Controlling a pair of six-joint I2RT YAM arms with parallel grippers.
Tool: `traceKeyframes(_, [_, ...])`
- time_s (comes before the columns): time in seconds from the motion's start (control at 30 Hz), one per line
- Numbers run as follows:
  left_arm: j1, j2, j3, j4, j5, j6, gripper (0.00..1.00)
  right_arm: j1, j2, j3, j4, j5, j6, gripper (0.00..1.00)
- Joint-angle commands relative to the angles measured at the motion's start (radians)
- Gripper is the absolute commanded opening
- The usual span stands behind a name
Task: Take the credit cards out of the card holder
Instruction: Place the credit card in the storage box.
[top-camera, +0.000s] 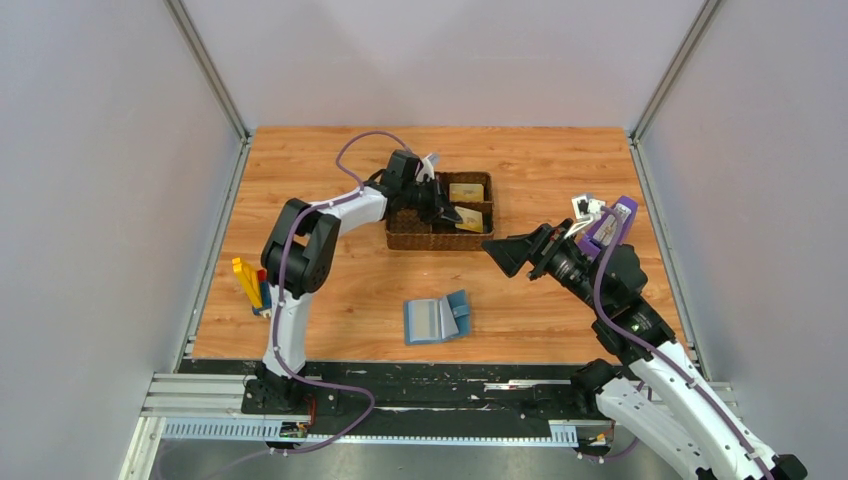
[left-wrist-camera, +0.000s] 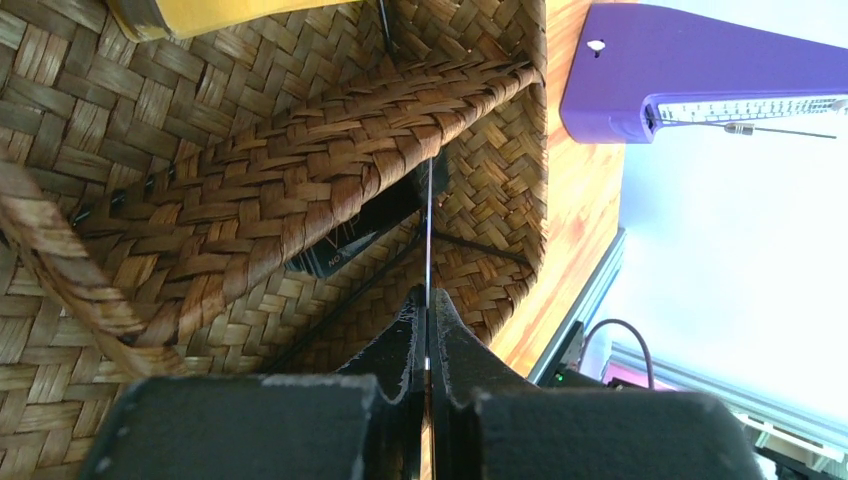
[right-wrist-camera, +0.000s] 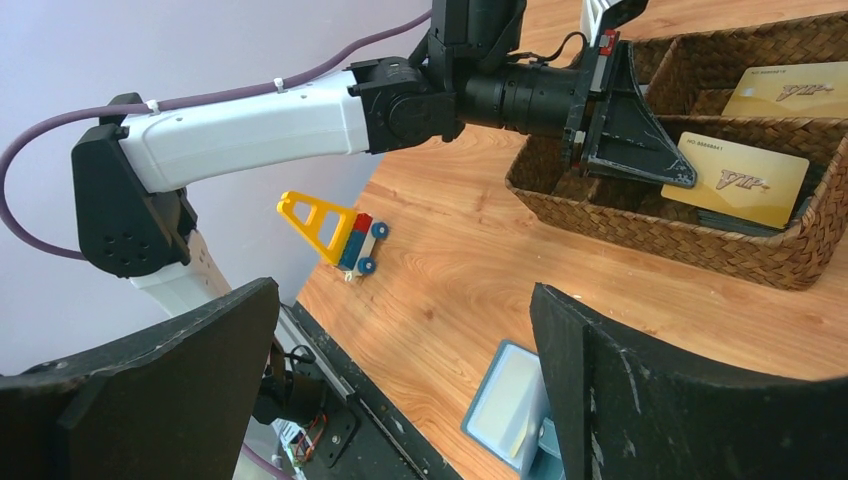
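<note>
The blue card holder (top-camera: 437, 320) lies open on the wooden table; its edge also shows in the right wrist view (right-wrist-camera: 512, 405). My left gripper (top-camera: 448, 212) reaches into the brown woven tray (top-camera: 405, 238) and is shut on a gold credit card (right-wrist-camera: 745, 178). In the left wrist view that card (left-wrist-camera: 428, 225) is edge-on, a thin line between the closed jaws of the gripper (left-wrist-camera: 427, 295). A second gold card (top-camera: 466, 191) lies in the tray's far compartment. A dark card (left-wrist-camera: 340, 250) rests on the tray's bottom. My right gripper (top-camera: 520, 248) hovers open and empty to the right of the tray.
A purple metronome (top-camera: 610, 225) stands at the right, behind my right arm. Yellow, red and blue toy blocks (top-camera: 250, 285) sit at the table's left edge. A woven divider (left-wrist-camera: 300, 150) splits the tray. Grey walls close in both sides.
</note>
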Motion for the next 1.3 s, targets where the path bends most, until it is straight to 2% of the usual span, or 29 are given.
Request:
traceKeyframes(0.0, [0.005,0.020,0.040,0.075,0.026,-0.031,0.02,-0.003,-0.001,0.027,0.033,0.013,-0.016,1.00])
traceKeyframes(0.43, [0.003,0.062,0.067,0.137,0.041,-0.066,0.04,-0.003,-0.001,0.024,0.034,0.030,-0.032,1.00])
traceKeyframes(0.83, [-0.003,0.091,0.081,0.127,0.035,-0.063,0.20,-0.003,-0.006,0.030,0.034,0.044,-0.053,1.00])
traceKeyframes(1.27, [-0.003,0.069,0.116,-0.032,-0.029,0.044,0.37,-0.003,-0.018,0.024,0.034,0.044,-0.056,1.00])
